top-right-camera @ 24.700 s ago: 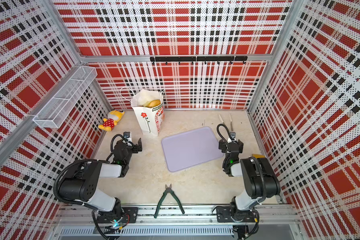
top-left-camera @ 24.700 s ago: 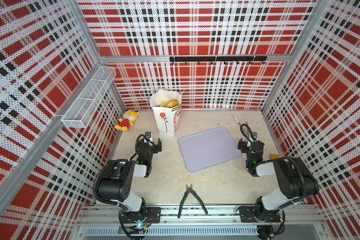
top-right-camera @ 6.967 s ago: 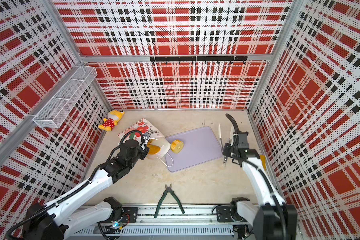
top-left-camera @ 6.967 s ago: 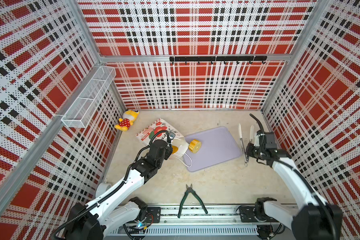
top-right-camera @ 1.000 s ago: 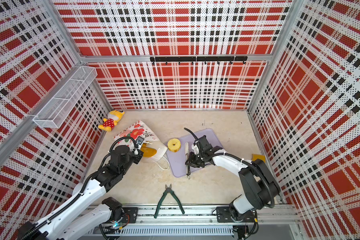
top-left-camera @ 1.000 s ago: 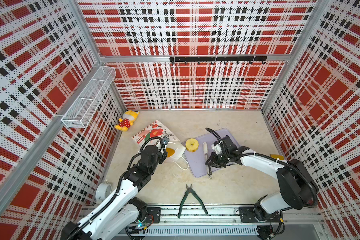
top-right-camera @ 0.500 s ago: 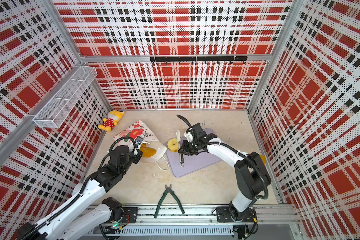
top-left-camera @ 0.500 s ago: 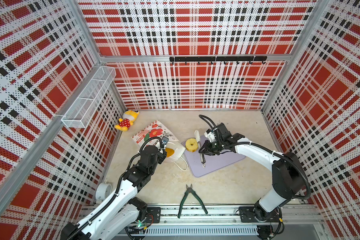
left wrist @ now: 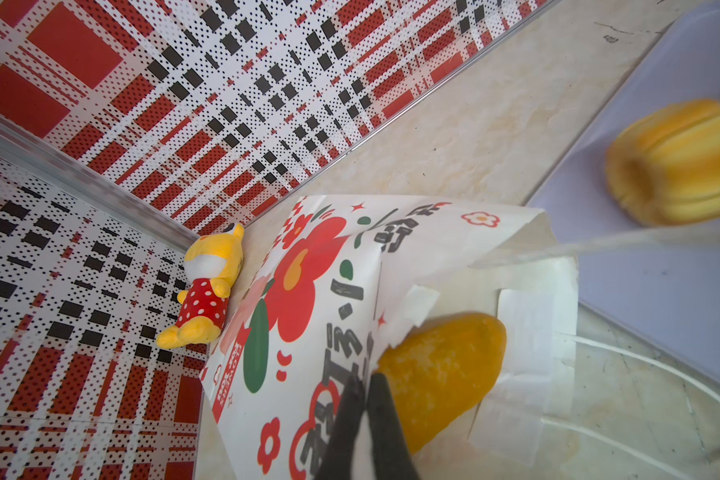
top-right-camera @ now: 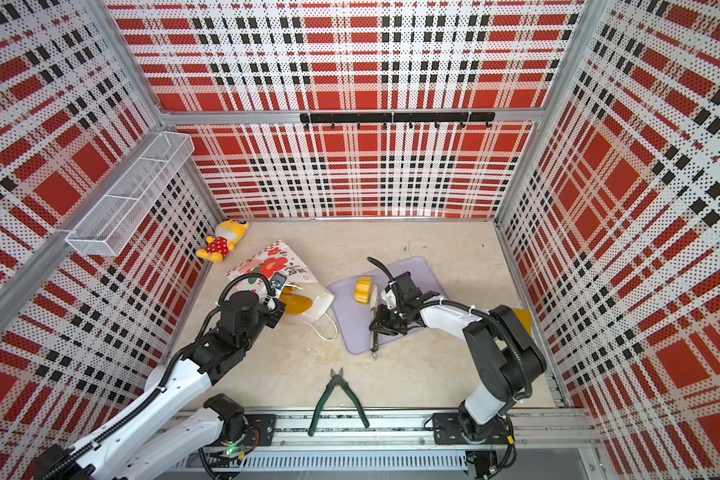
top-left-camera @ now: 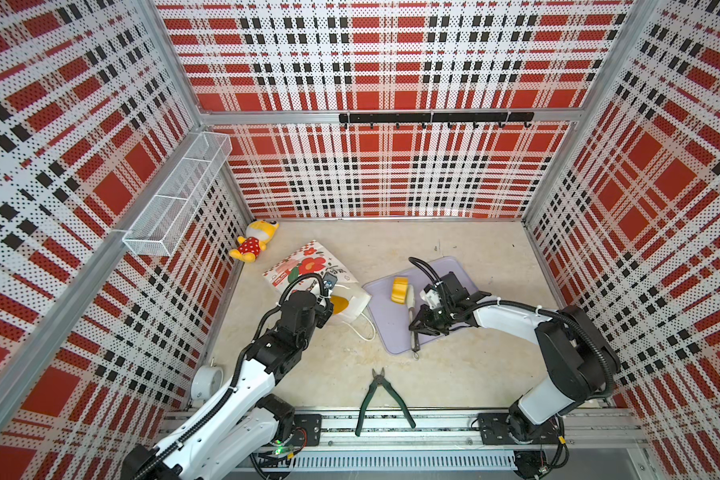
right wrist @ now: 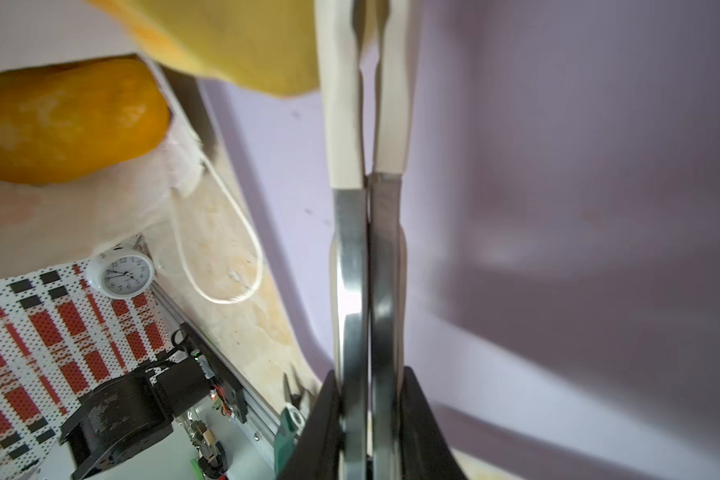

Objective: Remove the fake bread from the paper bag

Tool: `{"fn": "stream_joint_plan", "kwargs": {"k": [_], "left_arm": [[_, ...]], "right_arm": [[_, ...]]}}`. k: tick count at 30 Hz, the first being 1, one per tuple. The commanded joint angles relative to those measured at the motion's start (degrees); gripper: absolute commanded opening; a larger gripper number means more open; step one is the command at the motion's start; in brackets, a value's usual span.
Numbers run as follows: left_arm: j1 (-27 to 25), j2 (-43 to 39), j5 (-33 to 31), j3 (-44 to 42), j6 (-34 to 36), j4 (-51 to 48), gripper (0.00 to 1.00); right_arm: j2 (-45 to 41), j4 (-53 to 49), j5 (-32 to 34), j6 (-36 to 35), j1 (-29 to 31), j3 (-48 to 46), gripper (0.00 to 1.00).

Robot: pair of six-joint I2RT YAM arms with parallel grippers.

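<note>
Left gripper (left wrist: 364, 386) is clamped on the paper bag (left wrist: 308, 291) beside the lilac tray (top-left-camera: 385, 328). Right gripper (right wrist: 368, 386) squeezes tongs (right wrist: 350, 232) together, beside the tray's fluted cake (top-left-camera: 400, 289).

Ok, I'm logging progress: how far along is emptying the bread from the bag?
Done: one fluted cake lies on the lilac tray. In hand: left gripper pinches the sideways paper bag; right gripper grips closed tongs beside the cake. Left: a long loaf shows in the bag's mouth; any more is hidden.
</note>
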Motion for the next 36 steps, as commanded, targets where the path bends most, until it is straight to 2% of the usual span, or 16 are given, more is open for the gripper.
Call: {"fn": "stream_joint_plan", "kwargs": {"k": [1,7,12,16,19,22,27,31,34,36], "left_arm": [[-0.1,0.42,-0.81,0.93,-1.13,-0.17,0.0],[-0.16,0.63,-0.61,0.84,-1.4,-0.33,0.0],[-0.36,0.71,-0.37,0.87,-1.37,-0.1,0.0],[-0.72,0.71,-0.35,0.84,-1.39,-0.11,0.0],[-0.76,0.51,-0.43,0.62,-1.29,-0.07,0.0],[-0.82,0.53,-0.13,0.58,-1.29,0.17,0.0],[-1.15,0.19,-0.16,0.41,-1.11,0.05,0.0],[-1.34,-0.04,-0.35,0.4,-1.13,0.11,0.0],[-1.35,0.0,-0.43,0.53,-1.01,0.02,0.0],[-1.39,0.0,-0.43,0.55,-0.94,-0.06,0.0]], "right_arm": [[-5.98,0.96,2.34,2.03,-0.16,-4.34,0.0],[-21.11,-10.0,10.22,2.93,-0.21,-8.08,0.0],[-33.1,-26.08,18.87,1.7,-1.5,-3.62,0.0],[-36.59,-35.12,22.13,-0.5,-2.43,1.33,0.0],[-37.93,-37.09,23.17,-1.45,-2.58,4.35,0.0],[-35.18,-35.75,19.73,-5.26,-6.54,6.77,0.0],[-23.41,-29.37,8.1,-12.86,-14.85,12.42,0.0],[-14.31,-27.61,2.01,-14.54,-15.52,19.92,0.0],[-12.97,-22.44,-3.44,-12.41,-15.04,20.29,0.0],[-13.88,-20.37,-3.52,-10.17,-14.05,18.39,0.0]]}}
